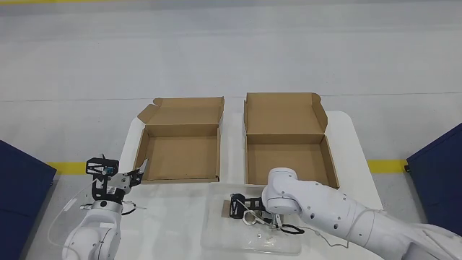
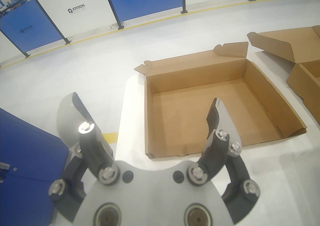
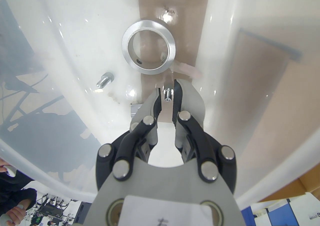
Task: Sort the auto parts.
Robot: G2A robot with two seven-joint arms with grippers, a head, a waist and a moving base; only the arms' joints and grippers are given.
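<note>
**Small screw between closing fingers in the tray, both boxes open**

At the near left of the white table (image 1: 343, 137), the left gripper (image 2: 145, 98) hangs with its fingers spread wide, gripping nothing. Just beyond it, the left cardboard box (image 1: 180, 159) is open, its bare brown floor showing. To the right, at the near edge, the clear plastic tray (image 1: 216, 227) holds a metal ring (image 3: 148, 46) and a bolt (image 3: 105, 80). The right gripper (image 3: 167, 86) is inside it, fingers closing on a small screw (image 3: 168, 94) beside the ring. The right cardboard box (image 1: 289, 162) lies open beyond.
</note>
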